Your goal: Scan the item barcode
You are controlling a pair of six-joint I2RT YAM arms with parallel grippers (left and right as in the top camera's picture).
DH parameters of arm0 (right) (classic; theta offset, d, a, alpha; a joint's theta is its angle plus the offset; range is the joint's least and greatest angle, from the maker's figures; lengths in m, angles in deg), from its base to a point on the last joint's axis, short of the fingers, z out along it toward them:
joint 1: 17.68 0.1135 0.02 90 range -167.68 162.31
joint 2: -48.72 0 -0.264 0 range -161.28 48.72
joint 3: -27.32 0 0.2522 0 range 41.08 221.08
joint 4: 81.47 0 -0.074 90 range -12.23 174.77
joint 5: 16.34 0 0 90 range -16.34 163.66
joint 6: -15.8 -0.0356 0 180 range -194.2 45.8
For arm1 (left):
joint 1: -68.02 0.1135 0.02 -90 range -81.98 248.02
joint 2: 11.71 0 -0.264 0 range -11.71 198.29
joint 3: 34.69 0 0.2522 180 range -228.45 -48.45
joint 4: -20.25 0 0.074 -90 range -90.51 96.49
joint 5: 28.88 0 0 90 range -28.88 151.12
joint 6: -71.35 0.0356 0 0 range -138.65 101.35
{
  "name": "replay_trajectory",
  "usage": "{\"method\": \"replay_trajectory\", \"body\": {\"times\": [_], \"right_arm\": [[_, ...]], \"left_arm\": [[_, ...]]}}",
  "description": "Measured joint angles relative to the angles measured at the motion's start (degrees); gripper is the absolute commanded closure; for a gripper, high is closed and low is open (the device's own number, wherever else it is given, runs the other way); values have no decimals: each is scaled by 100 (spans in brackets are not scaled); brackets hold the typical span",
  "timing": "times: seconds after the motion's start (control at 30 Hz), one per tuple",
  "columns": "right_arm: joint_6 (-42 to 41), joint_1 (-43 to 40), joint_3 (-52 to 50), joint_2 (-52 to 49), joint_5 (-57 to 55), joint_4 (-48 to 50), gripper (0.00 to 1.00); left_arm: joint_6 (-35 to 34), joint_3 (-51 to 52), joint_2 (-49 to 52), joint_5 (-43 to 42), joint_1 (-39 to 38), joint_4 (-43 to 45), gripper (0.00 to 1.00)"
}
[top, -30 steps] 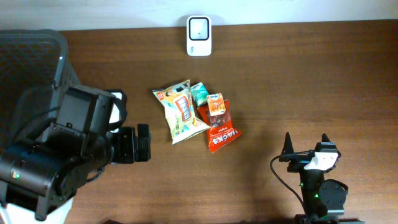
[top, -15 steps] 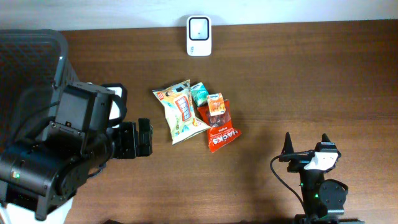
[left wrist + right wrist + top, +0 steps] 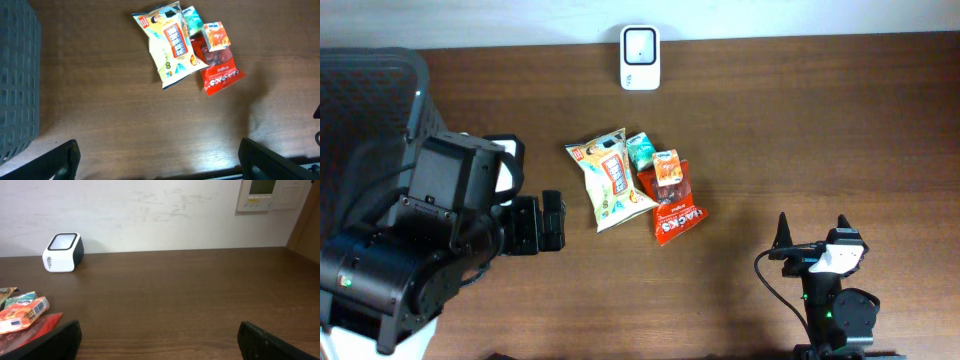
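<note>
The snack packets (image 3: 638, 185) lie in a small heap on the table (image 3: 820, 130), straight out from the scanner (image 3: 640, 44) on the robot's side of it and well apart from it. Which one is to be scanned cannot be told. The yellow chip bag (image 3: 608, 182) is the largest. Its long axis runs roughly away from the scanner, with the far end slanting toward the robot's right. A green packet (image 3: 640, 150) and a small orange box (image 3: 666, 167) sit at the heap's scanner end. A red packet (image 3: 678, 215) pokes out at the end farthest from the scanner.

The left gripper (image 3: 542, 225) is farther from the scanner than the heap and off to the robot's left. It hovers high above the table, left of the chip bag, with its fingers pointing toward the heap. Its jaws are spread wide with nothing between them. The right gripper (image 3: 810, 232) is about as far from the scanner but on the other side, well apart from the heap, and is likewise wide open and empty. The left arm looks like the nearer one for a pickup.

A barcode can be made out on the end of the orange box. The orange box and chip bag cover part of the red packet, and the green one is partly tucked under its neighbours. The right wrist view cuts the heap off at its edge. In the overhead view, the left arm hides part of the dark basket (image 3: 370, 90).
</note>
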Motion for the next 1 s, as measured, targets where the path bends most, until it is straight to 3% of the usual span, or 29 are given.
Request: {"method": "replay_trajectory", "body": {"times": [0.47, 0.7, 0.77, 1.0], "right_arm": [[7, 0, 0, 0, 0, 0, 1], [4, 0, 0, 0, 0, 0, 1], [7, 0, 0, 0, 0, 0, 2], [4, 0, 0, 0, 2, -2, 1]], "left_arm": [[0, 2, -13, -9, 0, -155, 1], [4, 474, -601, -136, 0, 435, 1], [116, 1060, -994, -160, 0, 837, 1], [1875, 4262, -2496, -1141, 46, 4621, 1]]}}
